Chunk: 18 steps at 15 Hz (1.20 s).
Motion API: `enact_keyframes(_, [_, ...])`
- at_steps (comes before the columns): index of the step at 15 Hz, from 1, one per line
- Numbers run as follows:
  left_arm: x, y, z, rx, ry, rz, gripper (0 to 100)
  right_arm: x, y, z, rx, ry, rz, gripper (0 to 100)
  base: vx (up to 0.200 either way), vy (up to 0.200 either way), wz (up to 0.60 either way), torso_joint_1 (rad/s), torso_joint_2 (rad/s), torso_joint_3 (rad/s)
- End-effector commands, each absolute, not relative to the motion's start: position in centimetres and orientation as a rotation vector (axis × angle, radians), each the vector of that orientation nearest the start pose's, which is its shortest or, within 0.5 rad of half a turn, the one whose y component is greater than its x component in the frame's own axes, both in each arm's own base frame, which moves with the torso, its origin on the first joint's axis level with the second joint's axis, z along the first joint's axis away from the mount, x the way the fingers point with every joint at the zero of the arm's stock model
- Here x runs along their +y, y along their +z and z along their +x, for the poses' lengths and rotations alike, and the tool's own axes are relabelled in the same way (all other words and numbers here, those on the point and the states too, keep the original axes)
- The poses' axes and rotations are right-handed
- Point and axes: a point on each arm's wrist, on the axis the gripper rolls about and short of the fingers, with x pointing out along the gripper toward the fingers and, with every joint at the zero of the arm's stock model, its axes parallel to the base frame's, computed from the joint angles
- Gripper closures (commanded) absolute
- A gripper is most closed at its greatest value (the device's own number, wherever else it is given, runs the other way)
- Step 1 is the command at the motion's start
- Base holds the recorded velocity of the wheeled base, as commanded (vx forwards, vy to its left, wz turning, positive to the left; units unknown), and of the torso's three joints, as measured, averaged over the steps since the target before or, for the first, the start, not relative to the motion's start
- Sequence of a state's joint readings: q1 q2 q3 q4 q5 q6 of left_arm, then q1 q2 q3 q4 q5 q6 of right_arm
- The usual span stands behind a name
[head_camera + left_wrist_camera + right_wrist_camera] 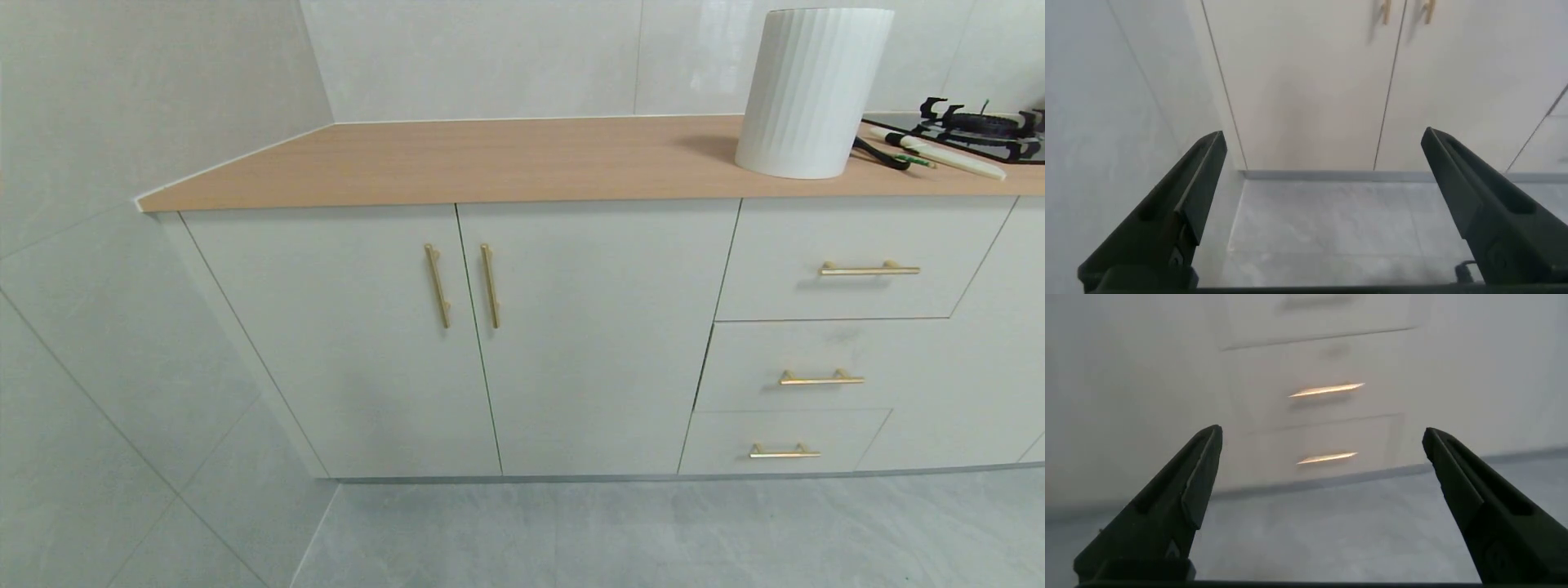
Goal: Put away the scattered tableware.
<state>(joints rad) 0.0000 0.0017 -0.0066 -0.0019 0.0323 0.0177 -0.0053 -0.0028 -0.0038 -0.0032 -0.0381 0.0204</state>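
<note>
Head view: the tableware (939, 153) lies on the counter (457, 163) at 2 o'clock, just beside a white canister (808, 90) and by the stove (980, 126). My left gripper (1323, 137) is spread wide and empty, facing the cabinet doors (1306, 73). My right gripper (1321, 433) is equally wide, facing the drawers (1396, 367).

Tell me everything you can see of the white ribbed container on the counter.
The white ribbed container is a tall, round vessel with fine vertical ridges all around its wall and a matte, ceramic-like look. It stands upright on the wooden countertop, toward the robot's right, and casts a soft shadow to its left. Its inside is hidden. Utensils lie beside its base on the right; whether the dark one touches it is unclear.
</note>
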Motion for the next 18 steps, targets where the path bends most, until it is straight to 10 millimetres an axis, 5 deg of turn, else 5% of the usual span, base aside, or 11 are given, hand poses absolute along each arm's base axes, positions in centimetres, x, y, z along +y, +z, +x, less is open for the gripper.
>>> enact_keyframes(1, [0.07,7.63,-2.27,-0.001,0.029,0.017,0,-0.03,7.69,-2.1,0.014,-0.001,-0.011,0,0.0,0.0,0.0,0.0,0.0,0.0])
enact_keyframes(14, [0.08,7.61,-2.28,-0.002,0.031,-0.002,0,-0.01,7.64,-2.28,-0.009,0.0,0.006,0,0.0,0.0,0.0,0.0,0.0,0.0])
enact_keyframes(18, [0.08,7.61,-2.28,-0.001,0.031,0.017,0,-0.01,7.64,-2.28,-0.009,0.0,0.006,0,0.0,-0.2,0.0,0.001,0.0,0.001])
